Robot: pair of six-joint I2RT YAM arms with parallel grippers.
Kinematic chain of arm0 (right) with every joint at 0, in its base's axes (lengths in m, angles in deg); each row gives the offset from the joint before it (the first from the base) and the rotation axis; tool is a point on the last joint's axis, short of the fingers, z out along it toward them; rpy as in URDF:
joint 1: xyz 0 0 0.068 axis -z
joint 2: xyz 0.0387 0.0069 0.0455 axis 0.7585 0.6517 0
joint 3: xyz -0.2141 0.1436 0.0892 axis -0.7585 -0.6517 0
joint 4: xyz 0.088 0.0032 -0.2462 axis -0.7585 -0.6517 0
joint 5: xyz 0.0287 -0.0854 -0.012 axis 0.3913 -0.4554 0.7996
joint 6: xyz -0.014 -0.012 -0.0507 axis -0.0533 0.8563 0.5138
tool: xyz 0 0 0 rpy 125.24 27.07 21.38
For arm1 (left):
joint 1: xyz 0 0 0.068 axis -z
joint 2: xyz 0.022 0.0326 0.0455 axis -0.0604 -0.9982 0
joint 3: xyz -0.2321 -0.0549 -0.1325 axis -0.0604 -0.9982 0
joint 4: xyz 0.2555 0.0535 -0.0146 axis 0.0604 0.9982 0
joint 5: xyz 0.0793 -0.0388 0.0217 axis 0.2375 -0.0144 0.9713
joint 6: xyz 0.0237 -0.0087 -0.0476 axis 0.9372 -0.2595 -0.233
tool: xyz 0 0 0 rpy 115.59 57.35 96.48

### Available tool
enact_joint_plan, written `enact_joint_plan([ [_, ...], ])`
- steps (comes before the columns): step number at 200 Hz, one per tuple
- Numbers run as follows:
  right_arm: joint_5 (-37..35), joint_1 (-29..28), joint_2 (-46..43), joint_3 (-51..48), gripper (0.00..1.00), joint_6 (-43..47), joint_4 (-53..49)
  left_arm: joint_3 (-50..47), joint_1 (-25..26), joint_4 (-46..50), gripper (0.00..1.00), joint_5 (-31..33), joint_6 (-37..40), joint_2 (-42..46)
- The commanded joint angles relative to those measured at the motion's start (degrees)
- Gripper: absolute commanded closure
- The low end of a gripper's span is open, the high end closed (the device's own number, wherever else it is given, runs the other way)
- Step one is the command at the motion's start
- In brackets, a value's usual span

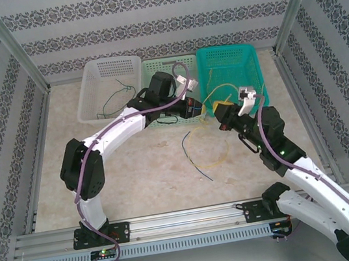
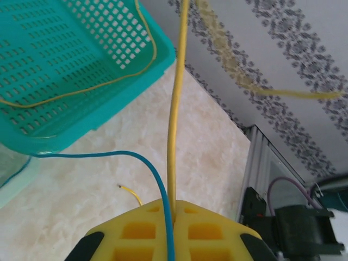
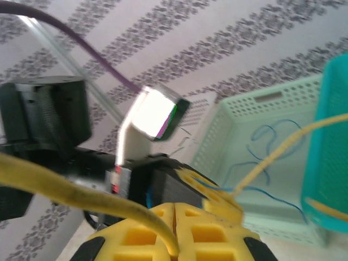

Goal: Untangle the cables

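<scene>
My left pincer [image 2: 173,211] was clamped on the yellow cable [image 2: 176,109], with the blue cable [image 2: 81,154] caught alongside. My right pincer [image 3: 174,213] pinched yellow too. The green cable [image 1: 114,98] lay in the white basket [image 1: 87,94] (sorted, apparently). Yellow and blue, I judged, were not yet parted.

At twelve o'clock I count three: a white basket [image 1: 88,94], a pale-green basket [image 1: 158,66], a teal basket [image 1: 256,69]. The cables [image 2: 175,136] come in three colours (strand count unclear): yellow, blue, dark green.
</scene>
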Motion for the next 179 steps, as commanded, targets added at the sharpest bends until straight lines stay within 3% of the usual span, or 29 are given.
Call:
enact_joint_plan([
  [1,-8.8,-0.2,-3.0,-4.4,1.00,-3.5,-5.8,-2.8,-0.2,-4.7,1.00,5.6,-2.8,3.3],
  [28,-16.6,0.1,-6.2,-8.7,1.00,-10.4,-14.4,-6.6,-0.3,-9.2,1.00,9.6,-4.5,6.2],
  [61,-22.9,0.5,-14.0,-19.9,1.00,-23.1,-9.6,-12.3,-0.4,-16.7,1.00,13.9,-7.8,10.1],
  [78,-23.9,1.2,-18.2,-25.1,1.00,-29.4,-6.1,-16.0,-0.4,-22.4,1.00,15.7,-10.4,12.1],
  [106,-25.5,2.1,-23.3,-28.2,1.00,-36.9,-9.5,-20.4,-0.4,-30.0,1.00,17.9,-13.1,14.7],
  [148,-23.4,2.9,-25.0,-34.2,1.00,-54.0,-9.4,-24.2,-0.4,-36.7,1.00,19.3,-15.2,16.3],
  [170,-19.7,2.9,-23.6,-32.4,0.85,-53.9,-12.7,-24.1,-0.4,-36.3,1.00,19.5,-14.6,16.5],
  [179,-18.5,3.0,-23.0,-31.4,0.73,-53.5,-14.1,-24.2,-0.4,-36.2,1.00,19.7,-14.3,16.8],
])
